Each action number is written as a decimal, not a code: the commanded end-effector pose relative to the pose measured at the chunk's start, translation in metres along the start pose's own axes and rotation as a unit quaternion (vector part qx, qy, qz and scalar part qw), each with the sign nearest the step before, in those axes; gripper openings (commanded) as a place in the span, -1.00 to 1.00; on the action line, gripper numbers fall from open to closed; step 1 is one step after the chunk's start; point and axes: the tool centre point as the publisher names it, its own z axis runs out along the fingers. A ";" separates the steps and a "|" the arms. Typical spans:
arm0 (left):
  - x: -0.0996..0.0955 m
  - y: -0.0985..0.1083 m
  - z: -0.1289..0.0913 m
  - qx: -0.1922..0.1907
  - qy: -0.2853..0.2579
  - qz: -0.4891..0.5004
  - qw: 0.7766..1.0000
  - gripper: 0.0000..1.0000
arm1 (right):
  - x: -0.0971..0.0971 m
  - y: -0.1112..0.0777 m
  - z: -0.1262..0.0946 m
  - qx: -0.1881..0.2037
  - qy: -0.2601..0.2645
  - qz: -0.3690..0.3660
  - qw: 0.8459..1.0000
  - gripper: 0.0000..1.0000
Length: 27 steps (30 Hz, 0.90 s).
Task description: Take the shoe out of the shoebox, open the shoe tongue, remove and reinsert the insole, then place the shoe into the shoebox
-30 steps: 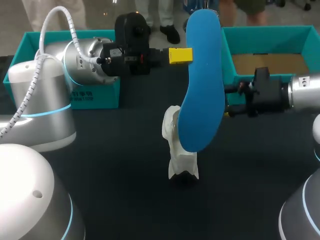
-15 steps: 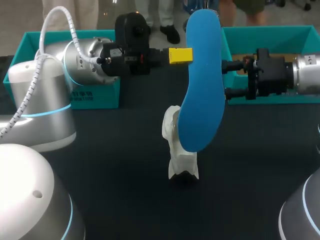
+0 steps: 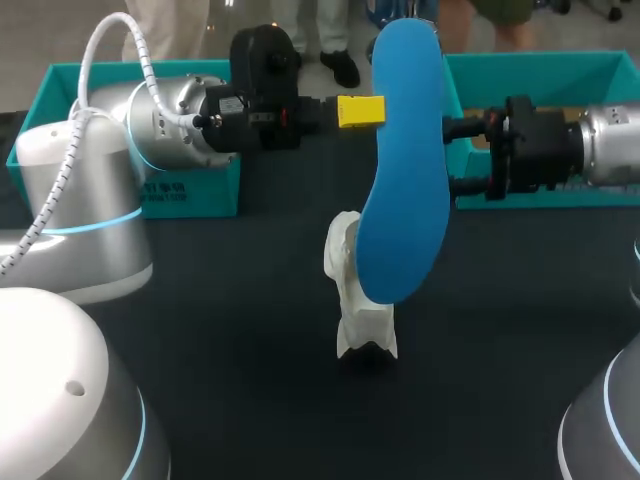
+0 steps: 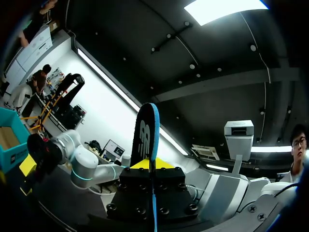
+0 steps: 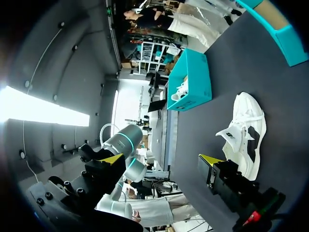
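Right hand risen, insole (blue) overlapping shoe

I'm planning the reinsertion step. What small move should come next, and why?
Probably lower the right gripper to the shoe to steady it: it is open and empty, the shoe lies loose on the table, and the left gripper is shut on the blue insole, held up in the air.

The black, screw-studded left gripper and right gripper have bright yellow fingertips. Behind the fingers, the silvery round-jointed left arm and right arm wear cyan rings; a white spiral-wrapped cable loops over the left.
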 end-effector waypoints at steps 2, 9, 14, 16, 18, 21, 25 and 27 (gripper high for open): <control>0.000 0.000 0.000 0.001 0.000 0.001 1.000 -1.00 | 0.001 -0.005 0.001 -0.007 -0.001 0.000 1.000 1.00; -0.003 -0.001 -0.007 -0.007 -0.012 0.033 0.999 -1.00 | 0.001 -0.005 0.001 -0.007 -0.001 0.000 1.000 1.00; -0.005 -0.004 -0.019 -0.033 -0.019 0.114 0.993 -1.00 | 0.001 -0.005 0.001 -0.007 -0.001 0.000 1.000 1.00; -0.007 -0.004 -0.023 -0.057 -0.017 0.145 0.988 -1.00 | 0.001 -0.005 0.001 -0.007 -0.001 0.000 1.000 1.00; -0.010 -0.003 -0.027 -0.075 -0.019 0.165 0.983 -1.00 | 0.001 -0.005 0.001 -0.007 -0.001 0.000 1.000 1.00; -0.014 -0.003 -0.032 -0.116 -0.016 0.209 0.971 -1.00 | 0.001 -0.005 0.001 -0.007 -0.001 0.000 1.000 1.00; -0.020 -0.001 -0.037 -0.164 -0.008 0.283 0.945 -1.00 | 0.001 -0.005 0.001 -0.007 -0.001 0.000 1.000 1.00; -0.023 0.002 -0.040 -0.181 0.000 0.305 0.935 -1.00 | 0.001 -0.005 0.001 -0.007 -0.001 0.000 1.000 1.00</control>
